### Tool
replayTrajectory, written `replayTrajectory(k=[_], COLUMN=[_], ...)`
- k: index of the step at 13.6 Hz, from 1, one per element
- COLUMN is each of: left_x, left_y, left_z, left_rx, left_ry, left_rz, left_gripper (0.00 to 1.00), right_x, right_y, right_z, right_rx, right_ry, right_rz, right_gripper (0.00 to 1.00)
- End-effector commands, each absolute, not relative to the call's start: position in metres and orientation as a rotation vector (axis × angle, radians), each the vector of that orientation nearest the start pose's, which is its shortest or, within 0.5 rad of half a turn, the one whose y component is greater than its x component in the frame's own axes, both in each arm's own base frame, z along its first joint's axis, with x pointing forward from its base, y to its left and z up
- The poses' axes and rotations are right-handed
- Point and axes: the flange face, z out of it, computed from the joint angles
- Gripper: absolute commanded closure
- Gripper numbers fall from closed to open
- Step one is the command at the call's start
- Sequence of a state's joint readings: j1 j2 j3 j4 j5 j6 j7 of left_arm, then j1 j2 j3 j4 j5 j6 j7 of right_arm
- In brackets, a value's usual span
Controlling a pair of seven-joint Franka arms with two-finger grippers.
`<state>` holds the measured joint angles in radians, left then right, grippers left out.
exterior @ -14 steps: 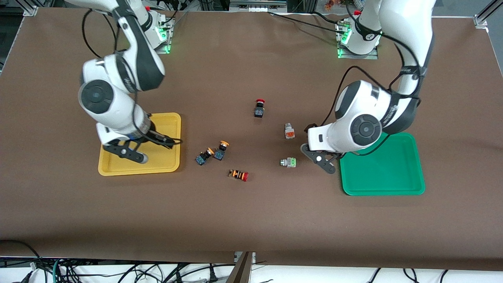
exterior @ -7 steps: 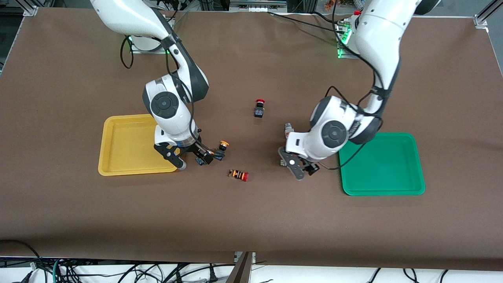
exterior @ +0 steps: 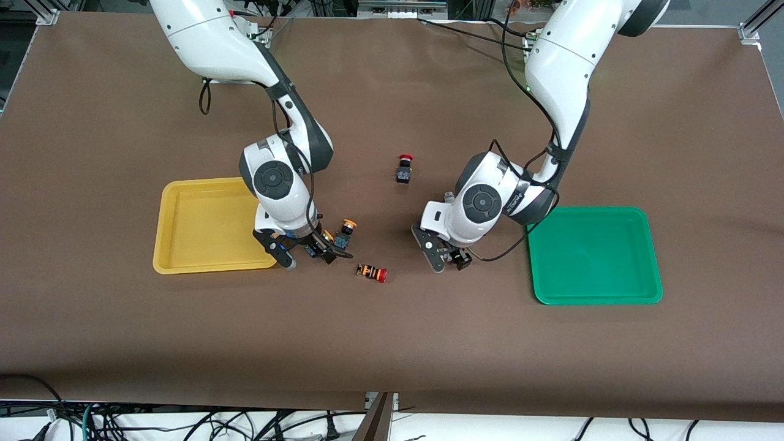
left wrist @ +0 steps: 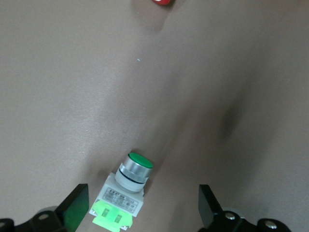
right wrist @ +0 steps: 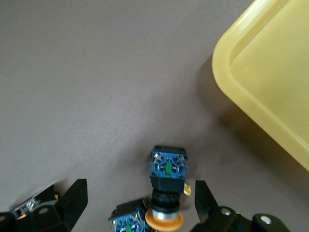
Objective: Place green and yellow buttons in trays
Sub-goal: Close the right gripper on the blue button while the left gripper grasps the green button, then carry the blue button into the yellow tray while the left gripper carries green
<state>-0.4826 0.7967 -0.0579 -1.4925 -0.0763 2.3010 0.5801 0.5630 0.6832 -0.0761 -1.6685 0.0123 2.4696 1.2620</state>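
my left gripper (left wrist: 140,215) hangs low over the counter (exterior: 392,343) with its fingers spread wide, and the green-capped white switch (left wrist: 123,192) lies on its side between them, touched by neither. the green tray (exterior: 594,294) sits empty toward my left arm's end. my right gripper (right wrist: 137,203) is also spread, just beside the yellow tray (right wrist: 270,82); one yellow-capped switch (right wrist: 166,188) lies between its fingers, and a second blue-bodied one (right wrist: 126,218) lies right against it. a red-capped striped switch (exterior: 372,272) rests nearer the front camera, between my two grippers
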Motion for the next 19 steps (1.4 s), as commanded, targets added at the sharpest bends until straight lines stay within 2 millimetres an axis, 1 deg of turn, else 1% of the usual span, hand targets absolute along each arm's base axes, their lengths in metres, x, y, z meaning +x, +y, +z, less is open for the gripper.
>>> replayTrajectory(k=[1, 4, 5, 6, 7, 8, 9, 10, 11, 12, 13, 14, 15, 16, 17, 18, 19], left_x=[0.621, 0.625, 0.625, 0.624, 0.623, 0.623, 0.624, 0.623, 0.624, 0.626, 0.628, 0.631, 0.638, 0.646, 0.649, 0.652, 0.656], left_y=[-0.363, -0.357, -0.356, -0.357, -0.359, -0.359, -0.359, -0.360, -0.359, -0.357, -0.356, -0.349, -0.331, -0.307, -0.284, -0.259, -0.227], left_z=[0.196, 0.184, 0.182, 0.179, 0.180, 0.181, 0.182, 0.182, 0.184, 0.192, 0.206, 0.221, 0.241, 0.260, 0.282, 0.300, 0.311], left_rx=[-2.764, -2.729, -2.729, -2.727, -2.721, -2.718, -2.718, -2.719, -2.723, -2.734, -2.740, -2.763, -2.804, -2.854, -2.908, -2.958, -2.995], left_ry=[1.661, 1.662, 1.660, 1.664, 1.671, 1.674, 1.674, 1.672, 1.666, 1.649, 1.637, 1.596, 1.525, 1.448, 1.352, 1.236, 1.139], left_rz=[-0.045, -0.063, -0.068, -0.066, -0.066, -0.066, -0.068, -0.068, -0.065, -0.072, -0.089, -0.057, -0.028, 0.010, 0.083, 0.160, 0.226], left_gripper=[0.00, 0.00, 0.00, 0.00, 0.14, 0.37, 0.63, 0.82, 0.97, 1.00, 1.00, 1.00, 1.00, 1.00, 1.00, 1.00, 1.00], right_x=[0.607, 0.602, 0.598, 0.597, 0.598, 0.599, 0.600, 0.601, 0.603, 0.607, 0.614, 0.626, 0.634, 0.641, 0.646, 0.650, 0.651], right_y=[0.333, 0.324, 0.323, 0.323, 0.323, 0.323, 0.323, 0.323, 0.323, 0.316, 0.303, 0.282, 0.263, 0.242, 0.220, 0.200, 0.186], right_z=[0.199, 0.185, 0.180, 0.179, 0.179, 0.180, 0.181, 0.183, 0.191, 0.197, 0.212, 0.231, 0.245, 0.259, 0.271, 0.276, 0.279], right_rx=[-2.838, -2.820, -2.808, -2.798, -2.795, -2.795, -2.794, -2.795, -2.795, -2.801, -2.830, -2.894, -2.980, -3.041, -3.078, -3.092, -3.101], right_ry=[1.164, 1.166, 1.161, 1.167, 1.171, 1.168, 1.168, 1.158, 1.145, 1.143, 1.122, 1.060, 0.973, 0.886, 0.791, 0.719, 0.671], right_rz=[-0.170, -0.192, -0.203, -0.209, -0.211, -0.212, -0.214, -0.217, -0.225, -0.226, -0.217, -0.175, -0.100, -0.039, -0.007, 0.011, 0.025], right_gripper=[0.01, 0.02, 0.12, 0.28, 0.52, 0.77, 1.00, 1.00, 1.00, 1.00, 1.00, 1.00, 1.00, 1.00, 1.00, 1.00, 1.00])
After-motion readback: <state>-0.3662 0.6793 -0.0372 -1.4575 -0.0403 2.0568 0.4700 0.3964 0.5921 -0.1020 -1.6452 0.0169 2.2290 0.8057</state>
